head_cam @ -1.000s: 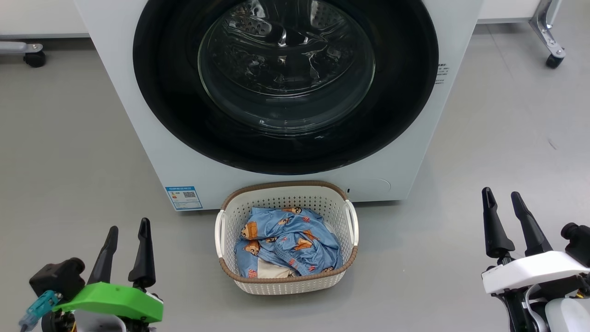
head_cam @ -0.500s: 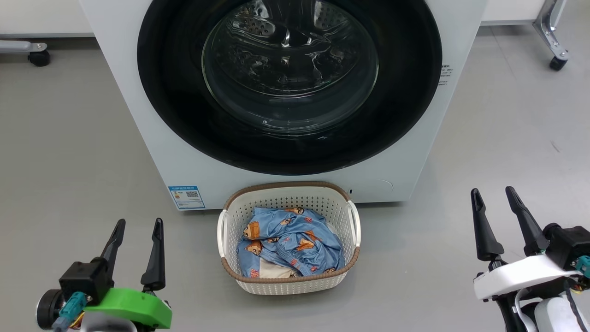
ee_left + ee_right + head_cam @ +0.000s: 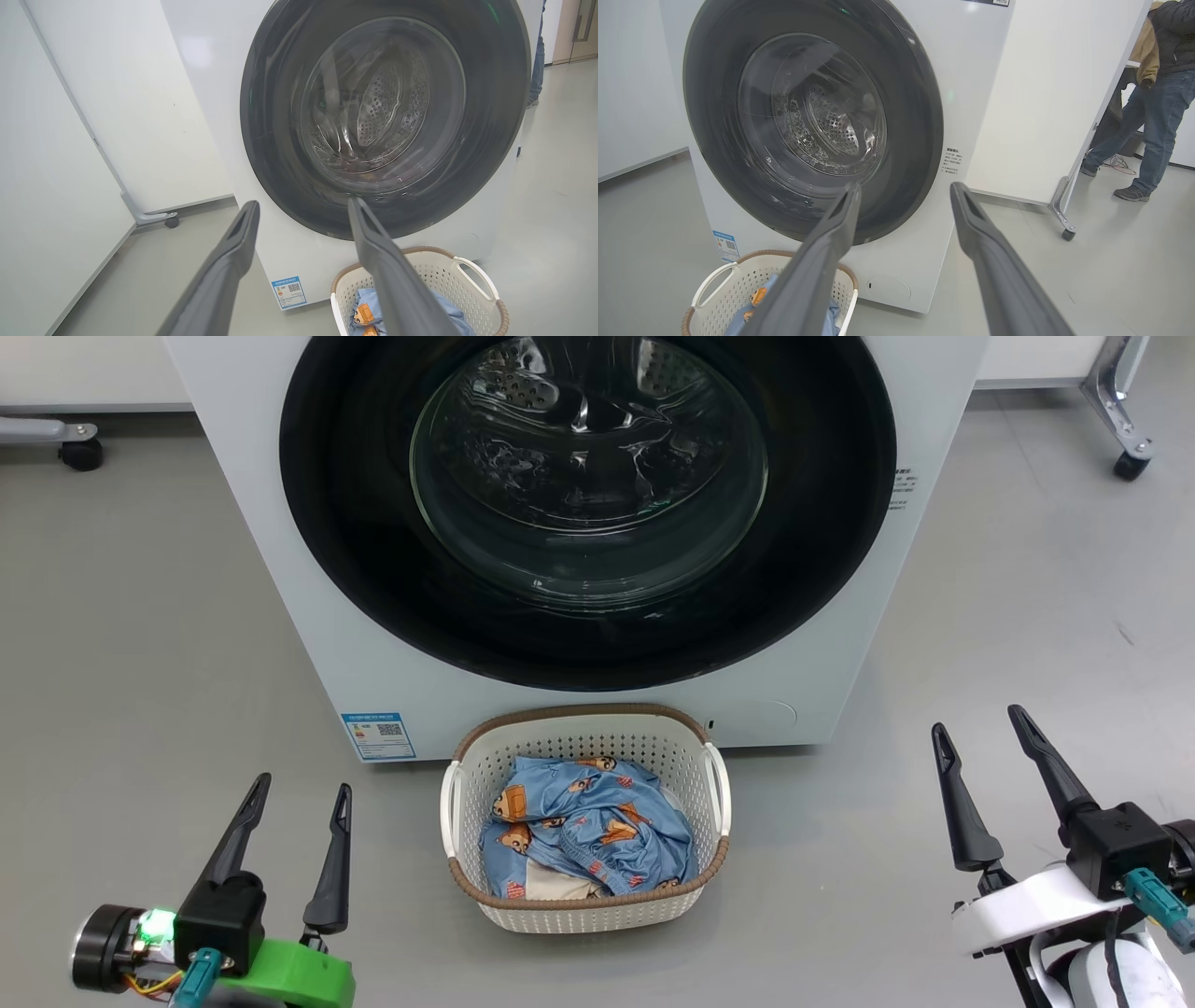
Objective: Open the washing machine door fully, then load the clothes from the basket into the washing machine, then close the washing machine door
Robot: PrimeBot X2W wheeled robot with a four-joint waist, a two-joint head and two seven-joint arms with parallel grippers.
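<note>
washing machine [image 3: 280,569]: big white front-loader, dead centre ahead of us on the grey floor [image 3: 140,663], with a blue sticker [image 3: 378,735] low on its front at our left

door [image 3: 588,476]: shut flat against the machine, a wide glossy black rim round a bulging clear glass bowl; through the glass we can make out the perforated drum [image 3: 390,100]

basket [image 3: 583,915]: on the floor right at the foot of the machine, under the door; cream with little holes, brown rim, a handle on each side. We can't tell if it actually touches the machine

clothes [image 3: 583,835]: all in the basket, a crumpled blue heap with orange-brown bears and a bit of cream cloth at the near edge

left pincer [image 3: 304,782]: low at our left, fingers spread wide with nothing between them, well apart from the basket, tips aimed at the machine

right pincer [image 3: 975,719]: low at our right, fingers also spread wide and empty, well clear of the basket

background: in the right wrist view we see a person [image 3: 1157,102] in jeans standing past a white partition [image 3: 1041,93] on casters, off to the machine's right
</note>
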